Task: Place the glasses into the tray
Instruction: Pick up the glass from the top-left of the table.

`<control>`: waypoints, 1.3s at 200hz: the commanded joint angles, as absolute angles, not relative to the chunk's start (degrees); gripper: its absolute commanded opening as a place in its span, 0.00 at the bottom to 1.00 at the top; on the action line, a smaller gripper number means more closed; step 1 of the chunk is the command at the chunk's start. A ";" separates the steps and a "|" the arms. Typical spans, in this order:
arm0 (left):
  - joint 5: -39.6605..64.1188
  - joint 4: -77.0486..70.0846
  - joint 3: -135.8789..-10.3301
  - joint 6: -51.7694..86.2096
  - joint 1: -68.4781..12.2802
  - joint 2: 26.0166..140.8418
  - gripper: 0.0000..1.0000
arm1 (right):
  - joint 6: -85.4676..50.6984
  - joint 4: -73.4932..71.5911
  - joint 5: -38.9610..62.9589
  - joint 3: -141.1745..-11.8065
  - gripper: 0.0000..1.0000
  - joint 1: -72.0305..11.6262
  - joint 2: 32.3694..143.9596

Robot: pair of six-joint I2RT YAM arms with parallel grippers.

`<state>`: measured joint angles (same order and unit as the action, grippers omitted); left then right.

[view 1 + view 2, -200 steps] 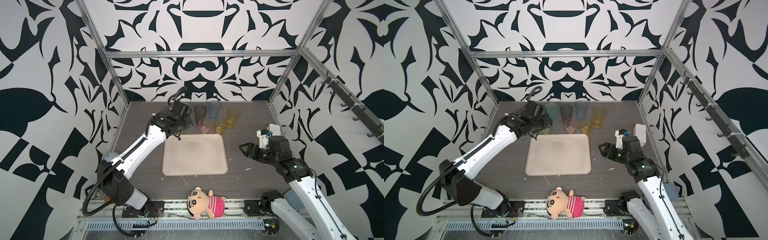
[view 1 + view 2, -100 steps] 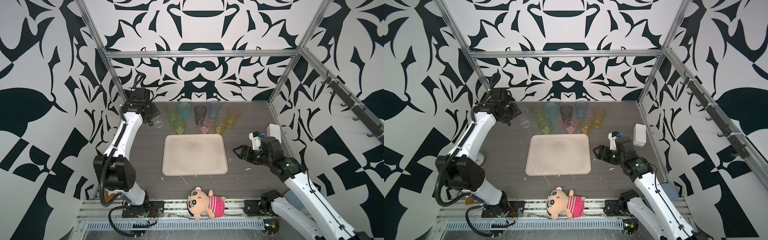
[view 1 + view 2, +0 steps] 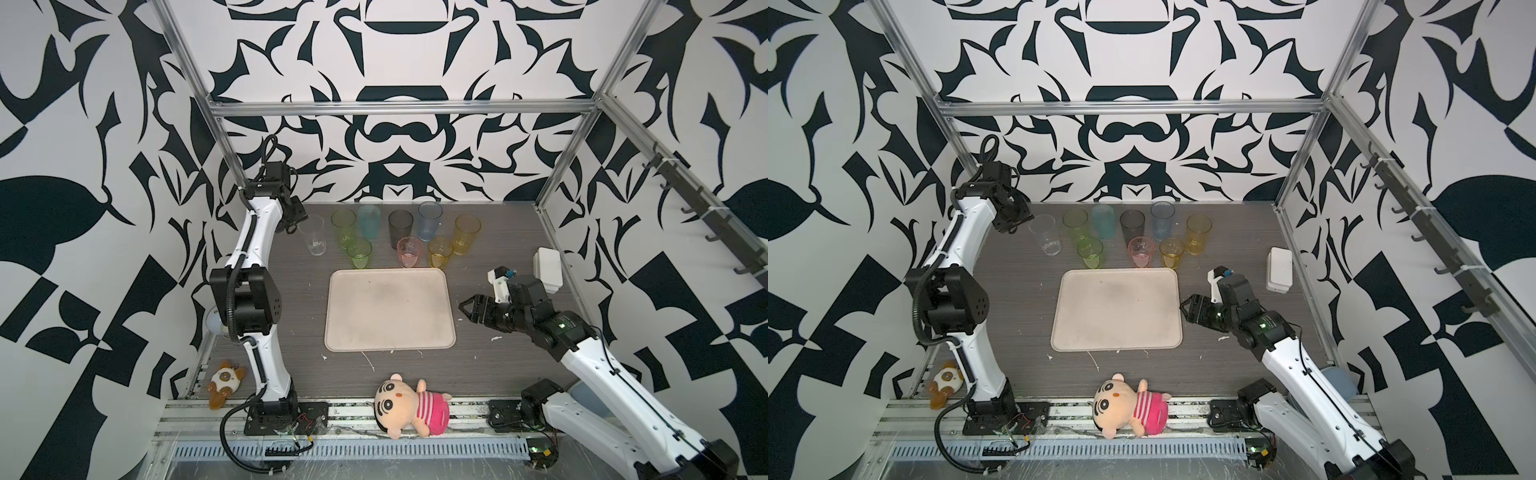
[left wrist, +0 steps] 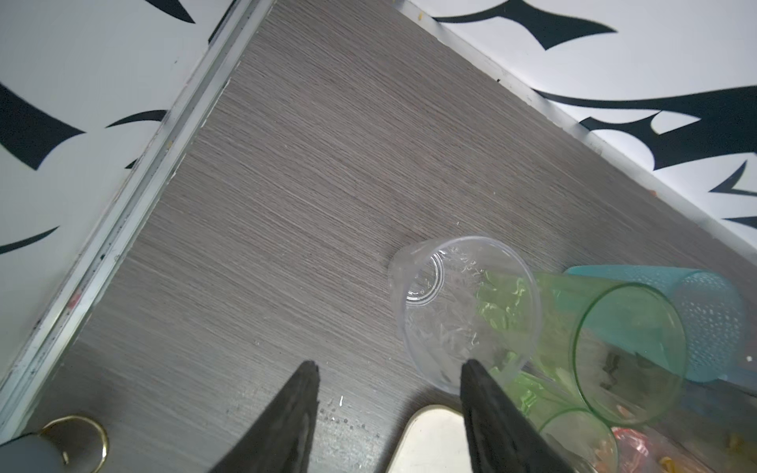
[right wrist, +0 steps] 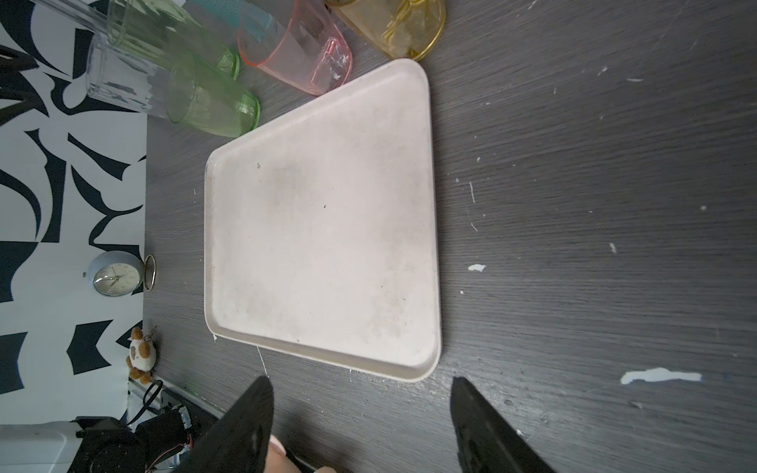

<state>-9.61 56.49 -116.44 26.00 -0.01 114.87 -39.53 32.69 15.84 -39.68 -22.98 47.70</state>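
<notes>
While all nine glasses stand upright on the wooden tabletop [image 3: 490, 232] just behind the tray [image 3: 332, 316], I see my left gripper [image 4: 389, 364] with its jaws apart, poised beside the clear tumbler [image 3: 316, 235] at the left end of the group. One finger [image 4: 491, 393] overlaps that tumbler's rim in the left wrist view, but I cannot tell whether it touches. The back row runs tall green [image 3: 343, 226], teal [image 3: 369, 220], smoke grey [image 3: 400, 228], blue [image 3: 429, 220] and tall yellow [image 3: 467, 232]. In front of it, nearest the tray's far edge, stand the short green [image 3: 359, 253], pink [image 3: 409, 252] and short yellow [image 3: 440, 252] tumblers. My right gripper [image 3: 467, 307] hangs spread wide and unloaded just off the tray's right edge, pointing toward it. A white box [image 3: 547, 266] sits by the right wall, and a plush doll [image 3: 409, 405] lies at the front edge.
</notes>
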 commanded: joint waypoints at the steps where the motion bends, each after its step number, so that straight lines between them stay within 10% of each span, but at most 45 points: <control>1: -9.43 62.74 -120.01 23.63 -0.09 116.96 0.59 | -39.56 31.14 14.33 -39.90 0.72 -23.44 47.90; 260: -5.64 64.93 -124.25 20.94 -0.19 125.82 0.22 | -37.95 32.35 13.72 -41.13 0.71 -24.26 50.58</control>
<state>-6.26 62.24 -122.87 20.99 -0.03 124.38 -38.94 32.56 14.52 -39.68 -23.88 50.72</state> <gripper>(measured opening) 0.230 0.712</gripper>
